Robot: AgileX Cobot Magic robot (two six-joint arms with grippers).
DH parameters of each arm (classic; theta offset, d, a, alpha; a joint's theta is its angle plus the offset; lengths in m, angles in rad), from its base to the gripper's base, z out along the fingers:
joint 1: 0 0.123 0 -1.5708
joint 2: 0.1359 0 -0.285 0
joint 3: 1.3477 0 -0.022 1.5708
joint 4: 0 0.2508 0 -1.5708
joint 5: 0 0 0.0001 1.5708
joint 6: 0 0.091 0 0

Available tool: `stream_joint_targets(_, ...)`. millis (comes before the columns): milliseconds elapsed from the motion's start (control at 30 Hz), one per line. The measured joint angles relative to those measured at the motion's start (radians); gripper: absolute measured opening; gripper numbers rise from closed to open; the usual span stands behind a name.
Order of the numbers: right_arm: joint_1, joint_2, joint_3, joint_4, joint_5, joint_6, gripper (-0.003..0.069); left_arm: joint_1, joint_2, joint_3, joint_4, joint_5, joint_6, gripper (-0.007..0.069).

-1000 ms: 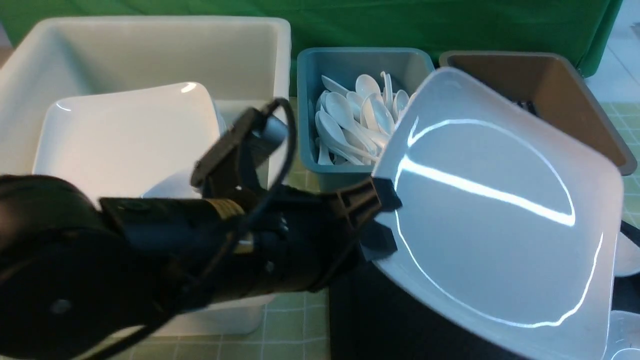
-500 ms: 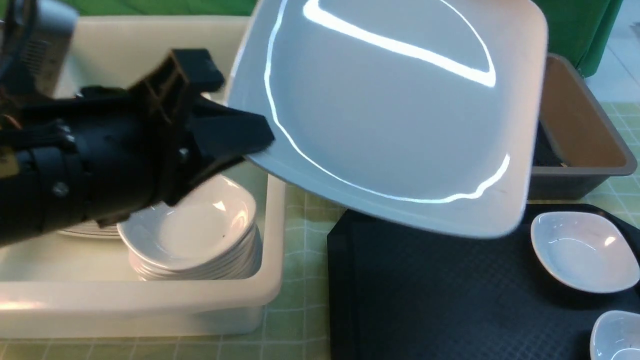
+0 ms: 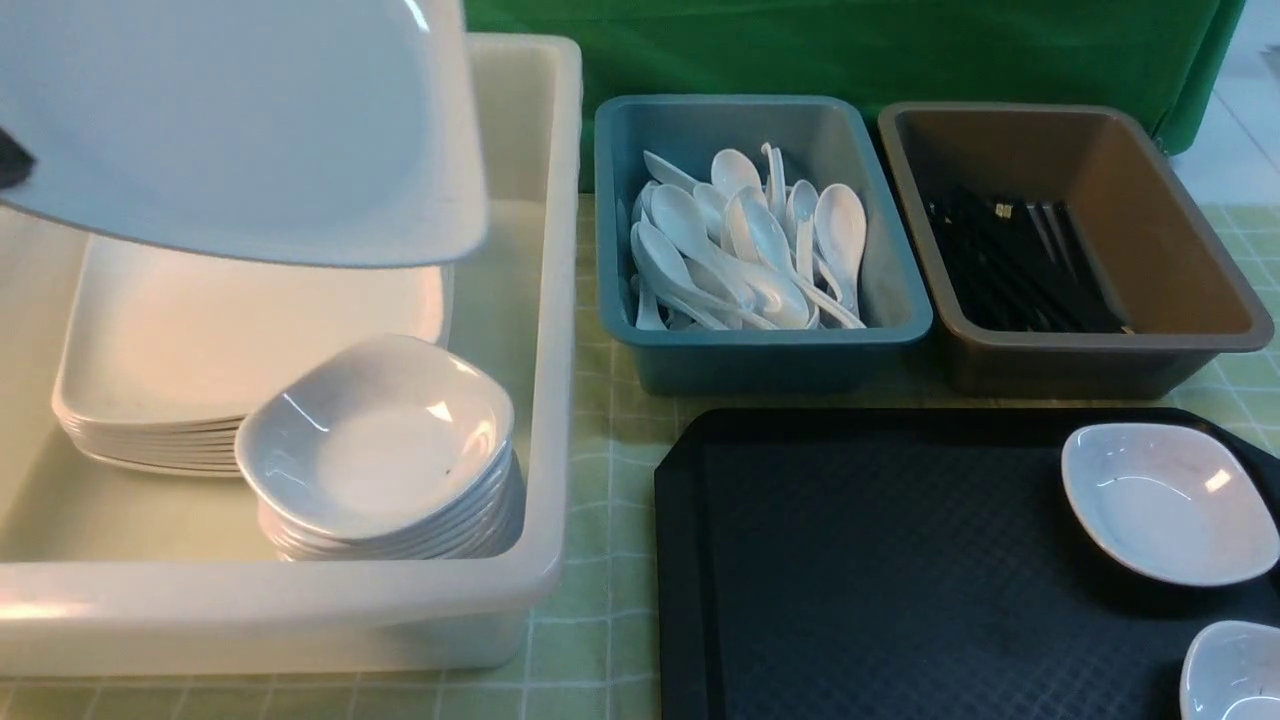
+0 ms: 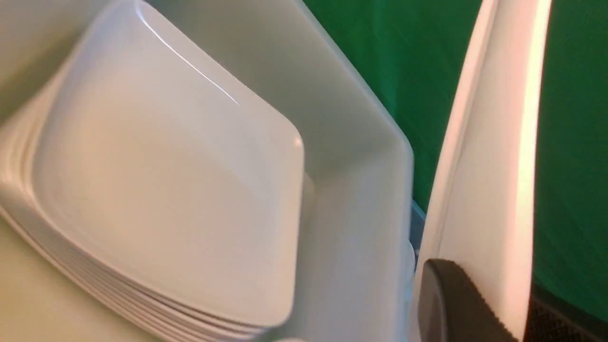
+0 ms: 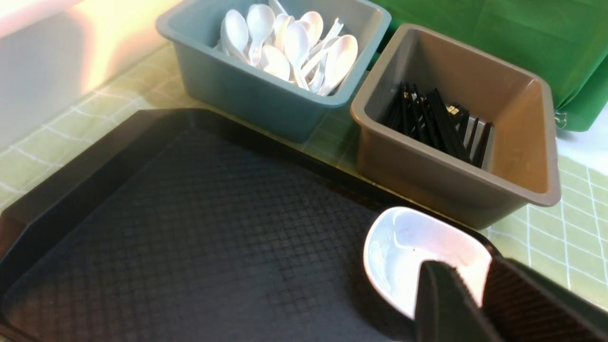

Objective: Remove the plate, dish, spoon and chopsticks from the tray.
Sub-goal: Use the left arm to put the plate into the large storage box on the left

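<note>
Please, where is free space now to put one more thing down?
The tray is bare from its left rim to the small dishes at its right edge. The white tub is crowded: plate stack, dish stack, and the plate hanging above.

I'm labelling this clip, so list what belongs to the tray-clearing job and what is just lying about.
Job:
- plate, up over the white tub
- tray
- two dishes on the tray

Lying about:
- stacked plates and stacked dishes in the white tub
- blue tub of spoons
- brown tub of chopsticks
</note>
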Motion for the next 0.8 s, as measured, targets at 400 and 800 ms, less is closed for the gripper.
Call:
stream_joint_targets(400, 0.0, 0.0, 0.0, 0.0, -0.008, 0.0, 0.0136, 0.314, 0.312, 0.0, -0.69, 0.001, 0.681, 0.0016)
stream_joint_targets(800, 0.0, 0.0, 0.0, 0.0, -0.022, 0.0, 0.0145, 0.396, 0.498, 0.0, -0.823, 0.048, 0.89, 0.0016)
